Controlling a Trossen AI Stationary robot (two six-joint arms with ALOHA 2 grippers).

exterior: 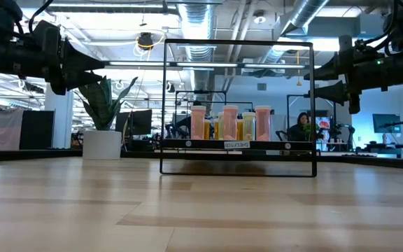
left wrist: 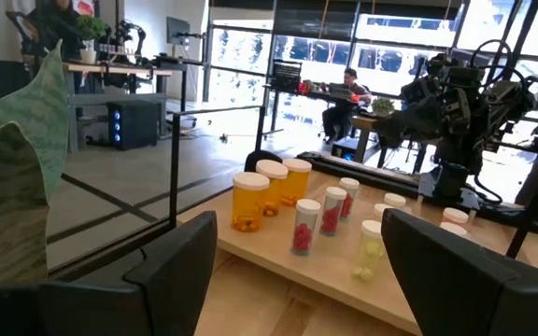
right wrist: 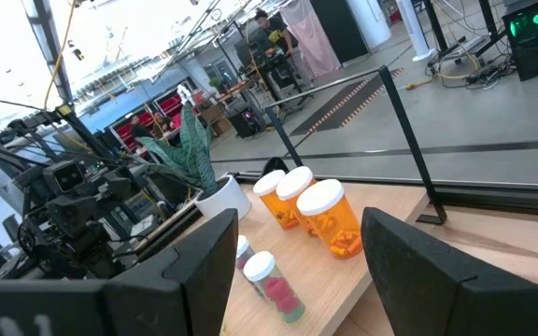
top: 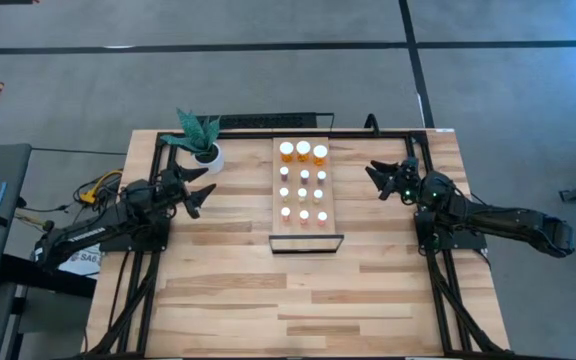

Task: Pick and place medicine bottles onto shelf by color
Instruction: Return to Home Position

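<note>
The shelf (top: 276, 200) is a light-wood board lying flat at the table's middle, with a thin black frame (top: 307, 243) at its near short end. Several medicine bottles with white caps stand upright on it in rows. Three larger orange ones (top: 303, 151) are at the far end, and smaller ones with red (left wrist: 306, 224) and pale (left wrist: 370, 247) contents stand nearer. My left gripper (top: 208, 182) hovers open to the left of the shelf, pointing level toward it. My right gripper (top: 374, 180) hovers open to its right, also level. Both hold nothing.
A white pot with a green plant (top: 200, 140) stands at the far left, close to my left gripper. Black metal rails (top: 408, 135) run along the table's far and side edges. Bare planks (top: 298, 300) stretch from the shelf's frame to the near edge.
</note>
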